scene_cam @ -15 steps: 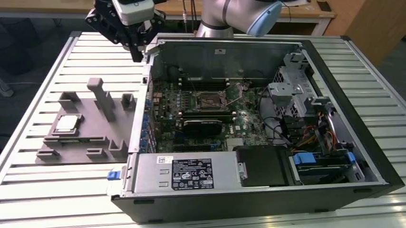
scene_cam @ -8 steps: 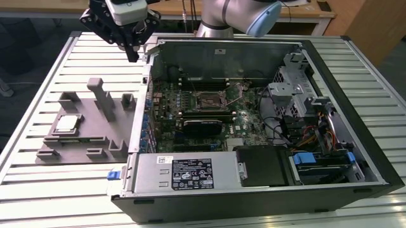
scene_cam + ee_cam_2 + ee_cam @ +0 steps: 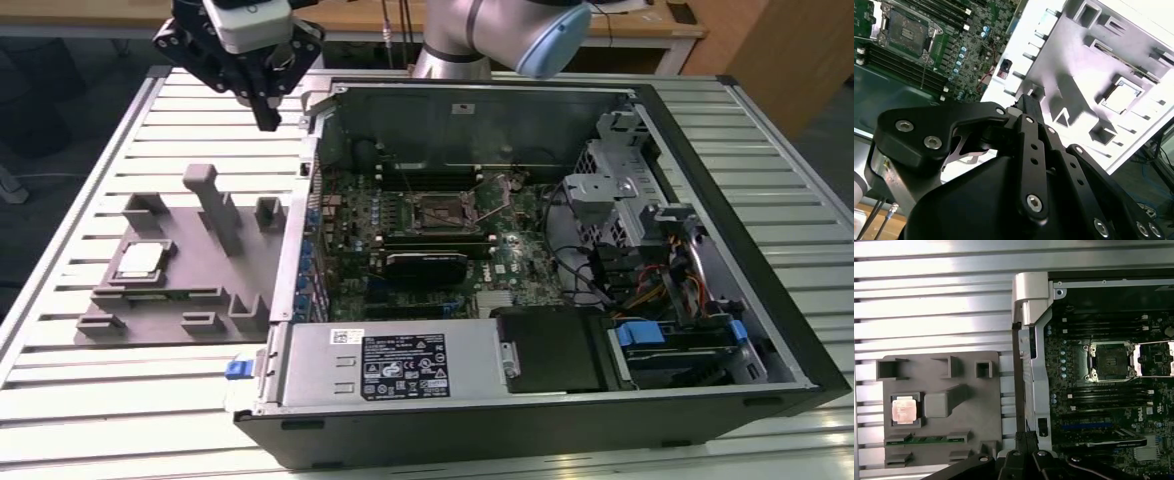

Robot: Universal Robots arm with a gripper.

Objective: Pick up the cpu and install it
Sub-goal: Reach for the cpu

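the cpu [image 3: 140, 260] lies flat in a pocket of the grey tray [image 3: 200, 300], beside the open computer case [image 3: 561, 110]. the gripper [image 3: 267, 116] hangs well apart from it, fingers pressed together and empty. the chip looks light, stiff and easily damaged, and is best pinched by its opposite edges.

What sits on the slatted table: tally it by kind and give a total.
cpu: 1
grey fixture tray: 1
green memory stick: 1
open computer case: 1
Total: 4
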